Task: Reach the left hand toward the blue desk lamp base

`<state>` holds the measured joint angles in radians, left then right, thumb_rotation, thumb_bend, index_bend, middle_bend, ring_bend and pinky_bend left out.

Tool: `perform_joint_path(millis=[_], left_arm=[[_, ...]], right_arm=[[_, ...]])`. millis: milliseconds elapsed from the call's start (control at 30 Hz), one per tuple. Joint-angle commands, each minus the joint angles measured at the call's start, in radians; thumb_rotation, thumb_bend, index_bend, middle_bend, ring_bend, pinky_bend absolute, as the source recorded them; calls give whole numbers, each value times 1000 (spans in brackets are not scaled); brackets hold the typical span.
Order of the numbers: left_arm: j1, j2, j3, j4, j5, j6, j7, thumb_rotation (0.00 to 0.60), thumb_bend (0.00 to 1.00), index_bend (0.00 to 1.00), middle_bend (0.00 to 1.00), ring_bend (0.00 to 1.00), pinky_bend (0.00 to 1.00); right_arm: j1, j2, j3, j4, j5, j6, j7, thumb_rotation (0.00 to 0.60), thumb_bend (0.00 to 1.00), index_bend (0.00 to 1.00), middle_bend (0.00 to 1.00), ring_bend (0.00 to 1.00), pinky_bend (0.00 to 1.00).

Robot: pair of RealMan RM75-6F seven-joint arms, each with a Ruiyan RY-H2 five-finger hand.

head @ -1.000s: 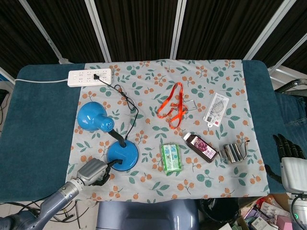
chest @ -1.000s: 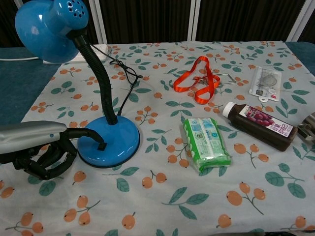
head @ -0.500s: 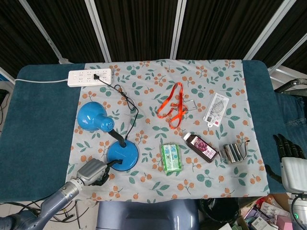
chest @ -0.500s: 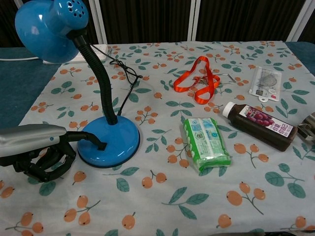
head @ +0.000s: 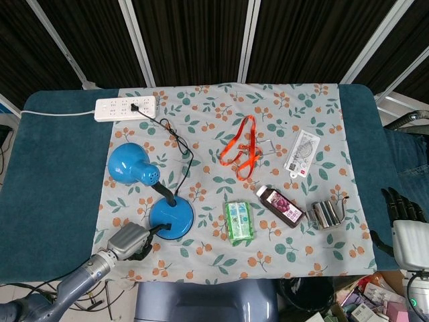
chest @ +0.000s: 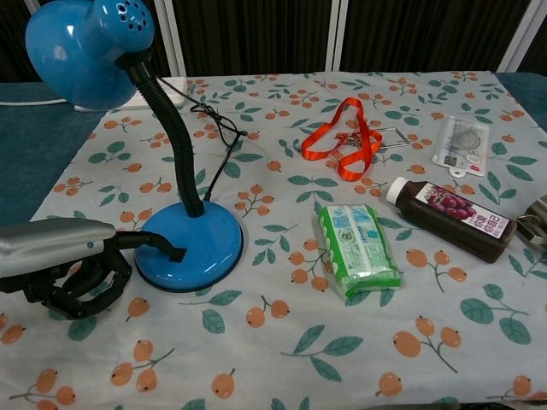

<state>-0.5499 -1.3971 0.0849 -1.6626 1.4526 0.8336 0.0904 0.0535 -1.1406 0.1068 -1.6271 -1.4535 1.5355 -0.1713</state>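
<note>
Chest view: the blue desk lamp base [chest: 192, 248] sits at about 8 o'clock on the floral cloth, the left hand [chest: 81, 278] just beside it at its 9 o'clock, one finger reaching onto the rim, the others curled in on nothing. I judge the base weighted, hard and smooth, best gripped at its rim or the gooseneck's foot. The right hand [head: 401, 203] is dark at the head view's 4 o'clock edge; its fingers are open and empty

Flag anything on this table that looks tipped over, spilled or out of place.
The dark juice bottle lies on its side on the floral cloth, cap still on, with no spill visible. The metal cup near it also appears tipped over. The blue lamp stands upright, and the left robot hand touches its base.
</note>
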Motion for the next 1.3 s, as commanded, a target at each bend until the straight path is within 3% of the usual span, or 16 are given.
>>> perform_joint_path(millis=[33, 167, 333, 533, 733, 900, 1067, 1300], left_arm=[[-1, 4, 7, 0, 5, -3, -1, 600, 580, 225, 667, 695, 690], [0, 5, 18, 6, 13, -1, 16, 600, 579, 269, 667, 695, 691], [-1, 3, 21, 7, 12, -1, 23, 600, 577, 255, 666, 695, 691], [1, 7, 4, -2, 14, 27, 11, 600, 495, 160, 595, 636, 666], [22, 44, -18, -54, 58, 123, -4, 600, 420, 114, 369, 373, 474], [56, 121, -17, -117, 105, 226, 51, 600, 318, 110, 241, 165, 207], [119, 237, 1, -204, 98, 327, 224, 600, 265, 102, 167, 88, 67], [218, 382, 46, -324, 32, 436, 387, 600, 260, 96, 136, 41, 3]], right_arm=[[0, 0, 0, 0, 0, 0, 1, 600, 162, 4, 56, 121, 161], [0, 0, 0, 1, -1, 0, 1, 600, 162, 4, 56, 121, 161], [0, 0, 0, 0, -1, 1, 1, 600, 162, 4, 56, 121, 161], [0, 0, 0, 0, 0, 0, 1, 600, 163, 4, 56, 121, 161], [0, 1, 1, -2, 1, 0, 0, 600, 162, 4, 56, 121, 161], [0, -1, 1, -2, 1, 2, -3, 600, 162, 4, 56, 121, 161], [0, -2, 0, -3, -2, 4, -6, 600, 162, 4, 56, 121, 161], [-1, -3, 0, -2, -6, 8, -8, 600, 163, 4, 56, 120, 161]])
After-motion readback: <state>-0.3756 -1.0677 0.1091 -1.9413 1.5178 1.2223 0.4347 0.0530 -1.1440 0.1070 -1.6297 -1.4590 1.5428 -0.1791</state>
